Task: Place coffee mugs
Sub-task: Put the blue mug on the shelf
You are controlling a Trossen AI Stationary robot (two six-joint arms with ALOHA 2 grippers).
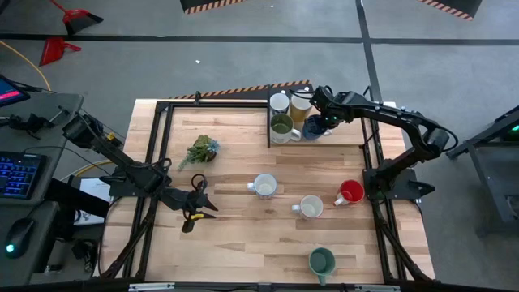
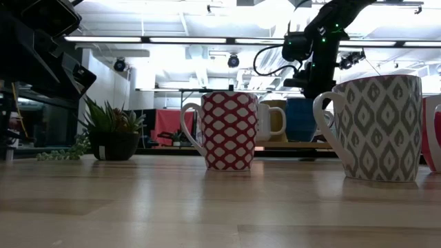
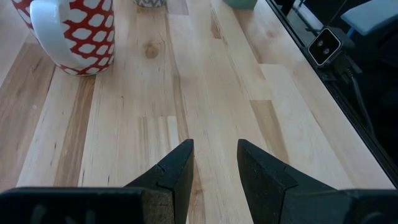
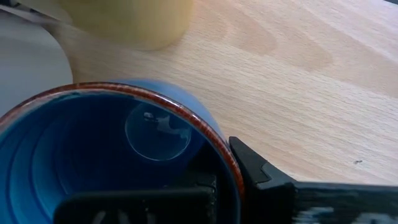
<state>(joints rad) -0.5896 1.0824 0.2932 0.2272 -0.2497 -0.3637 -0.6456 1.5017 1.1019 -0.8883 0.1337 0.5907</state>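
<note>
Gripping blue mug [image 4: 93, 155] rim: right hand [image 1: 322, 122] | left hand [image 3: 214, 168] apart above wood tabletop [image 1: 235, 235] | grey floor [image 1: 162, 65]

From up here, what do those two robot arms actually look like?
Both are thin, black, jointed arms on dark frames at the table's sides. The left arm trails loose cables and ends in a tool with two wedge-shaped black fingers and a yellow spot near its tip. The right arm looks the same; its tool shows small green lights in the low view.
</note>
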